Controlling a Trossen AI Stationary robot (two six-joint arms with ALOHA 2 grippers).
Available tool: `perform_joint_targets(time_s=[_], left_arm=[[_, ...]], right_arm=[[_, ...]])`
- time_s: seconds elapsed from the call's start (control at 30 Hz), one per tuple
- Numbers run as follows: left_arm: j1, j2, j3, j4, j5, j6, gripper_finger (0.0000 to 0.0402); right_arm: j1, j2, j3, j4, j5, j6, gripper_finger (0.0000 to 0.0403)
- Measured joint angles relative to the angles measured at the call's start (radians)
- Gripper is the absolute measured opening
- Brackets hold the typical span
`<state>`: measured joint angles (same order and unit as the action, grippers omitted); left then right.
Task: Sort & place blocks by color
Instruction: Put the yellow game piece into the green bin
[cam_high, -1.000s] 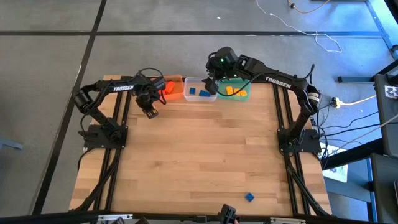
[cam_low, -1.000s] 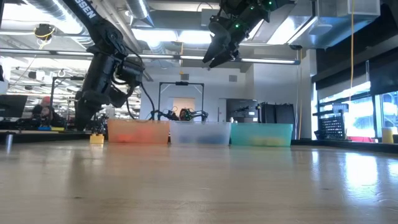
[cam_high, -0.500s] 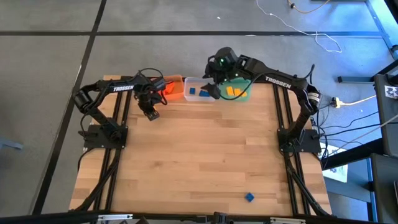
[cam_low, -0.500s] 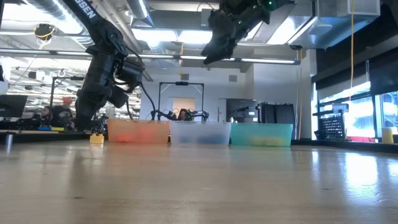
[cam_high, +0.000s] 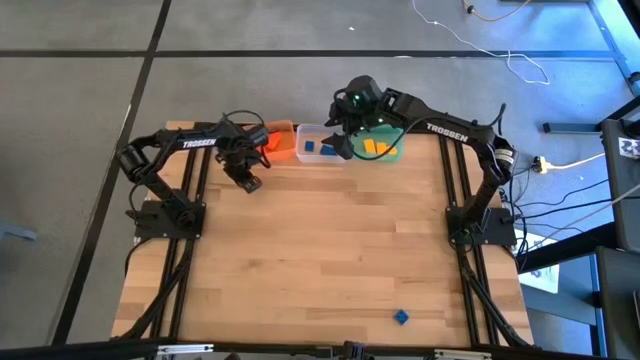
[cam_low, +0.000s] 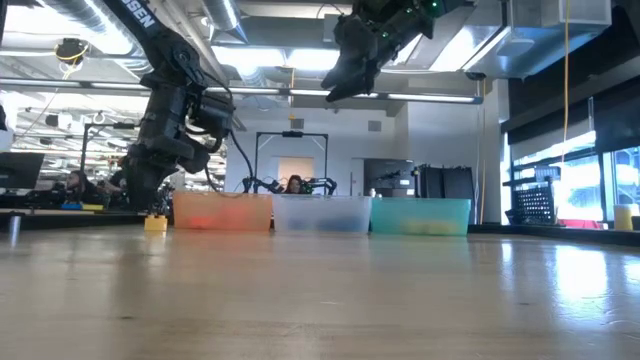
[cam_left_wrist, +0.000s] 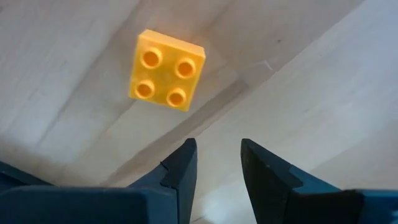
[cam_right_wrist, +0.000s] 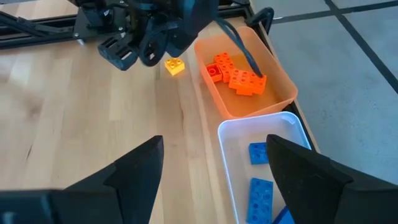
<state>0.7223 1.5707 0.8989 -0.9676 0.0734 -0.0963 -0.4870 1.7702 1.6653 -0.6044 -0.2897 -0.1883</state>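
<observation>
A yellow block (cam_left_wrist: 166, 70) lies flat on the table, studs up, just left of the orange tub (cam_right_wrist: 281, 87); it also shows in the low view (cam_low: 155, 223) and the right wrist view (cam_right_wrist: 175, 65). My left gripper (cam_left_wrist: 217, 163) hovers close above the table beside it, narrowly open, touching nothing. My right gripper (cam_right_wrist: 214, 158) is wide open and empty, high above the clear tub (cam_high: 303, 133). Orange blocks (cam_right_wrist: 239, 76) lie in the orange tub, blue blocks (cam_right_wrist: 260, 186) in the clear one, yellow blocks (cam_high: 375, 146) in the green tub. One blue block (cam_high: 401, 317) lies near the table's near edge.
The three tubs stand in a row along the table's far edge (cam_low: 320, 213). Arm bases and rails run along the left (cam_high: 165, 215) and right (cam_high: 480, 220) sides. Bare wood stretches across the table's middle (cam_high: 320, 250). People show in the room beyond.
My right gripper has tilted a little further from its earlier slant above the clear tub. My left gripper has shifted slightly toward the table's right, staying low by the yellow block. No block has moved.
</observation>
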Motion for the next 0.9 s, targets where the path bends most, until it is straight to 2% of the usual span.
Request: perform_joint_targets(time_s=[0.3,0.47,0.63,0.77,0.9], left_arm=[[-0.064,0.0,0.0,0.01,-0.008,-0.092,0.0117],[-0.072,0.0,0.001,0.043,0.059,-0.111,0.0115],[-0.071,0.0,0.001,0.042,0.014,-0.112,0.0117],[-0.061,0.0,0.001,0.021,0.019,-0.203,0.0117],[-0.059,0.0,0.001,0.042,0.025,-0.189,0.0118]], right_arm=[[0.0,0.0,0.0,0.001,0.0,0.002,0.0283],[0.0,0.0,0.0,0.001,0.0,0.0,0.0283],[0.0,0.0,0.0,0.001,0.0,0.001,0.0283],[0.0,0.0,0.0,0.001,0.0,0.001,0.0283],[0.0,0.0,0.0,0.001,0.0,0.001,0.0283]])
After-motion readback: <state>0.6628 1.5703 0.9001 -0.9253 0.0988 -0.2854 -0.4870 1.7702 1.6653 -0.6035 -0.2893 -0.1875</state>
